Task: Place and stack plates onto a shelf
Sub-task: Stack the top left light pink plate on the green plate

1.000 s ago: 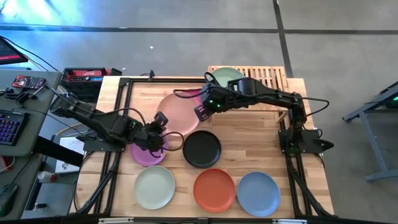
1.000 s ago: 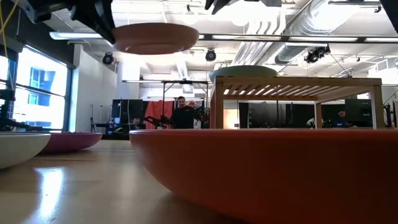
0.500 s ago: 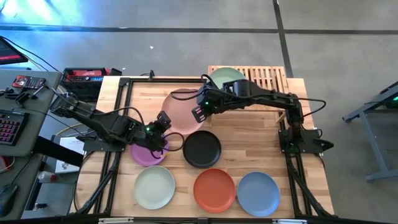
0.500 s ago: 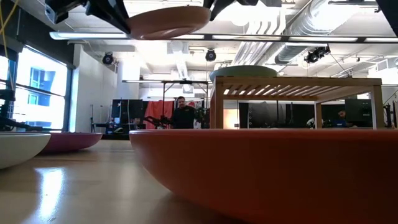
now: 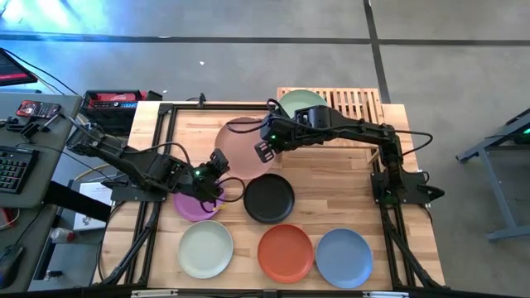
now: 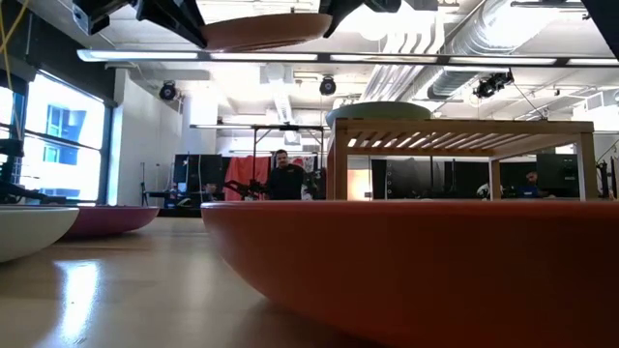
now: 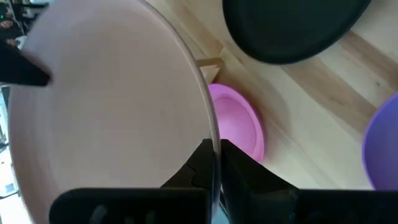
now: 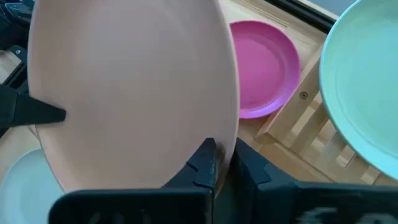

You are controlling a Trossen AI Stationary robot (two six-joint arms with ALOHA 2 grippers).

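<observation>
One sage green plate (image 5: 300,101) is seen on the shelf (image 5: 358,103). The pale pink plate (image 5: 242,147), clear of the table beside the shelf, is pinched at opposite rims by left gripper (image 5: 217,162) and right gripper (image 5: 264,150), both closed on it. Six plates are left on the table.

— What do you have around the table?

— On my overhead picture, far left, a keyboard (image 5: 12,170) with lit keys on a grey desk (image 5: 33,157). Above it sits a small red device (image 5: 33,108), and a red and black case (image 5: 114,101) lies just off the tabletop's upper left corner.

— Anyone in the room?

— From my table-level camera, one person (image 6: 282,176) stands in the background, left of centre.
</observation>
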